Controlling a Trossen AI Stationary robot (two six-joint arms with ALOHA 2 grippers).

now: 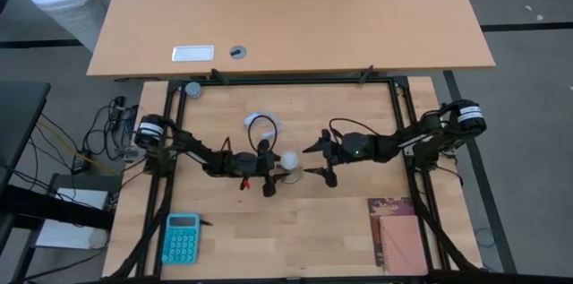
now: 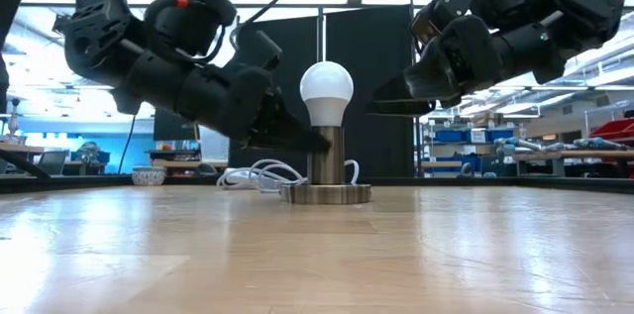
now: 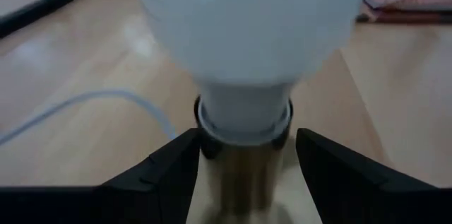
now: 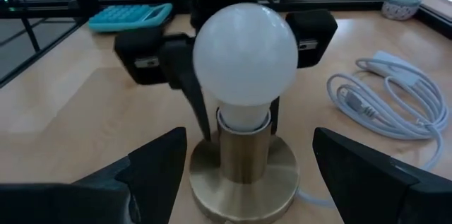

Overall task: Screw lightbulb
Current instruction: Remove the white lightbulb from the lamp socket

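Lightbulb (image 2: 326, 89) upright in brass socket (image 2: 325, 167) mid-desk (image 2: 297, 255), left gripper (image 1: 271, 168) low, fingers (image 3: 162, 174) parted astride the socket stem, grip unclear, right gripper (image 1: 325, 159) level beside bulb, fingers (image 4: 152, 160) wide, empty.

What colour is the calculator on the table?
The calculator is teal, clearest in the high view.

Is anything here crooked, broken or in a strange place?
Nothing stands out. The lightbulb sits upright in the brass socket, unbroken. The left gripper has its open fingers on either side of the socket stem; the right gripper is open, short of the bulb. The white cable lies coiled beside the base.
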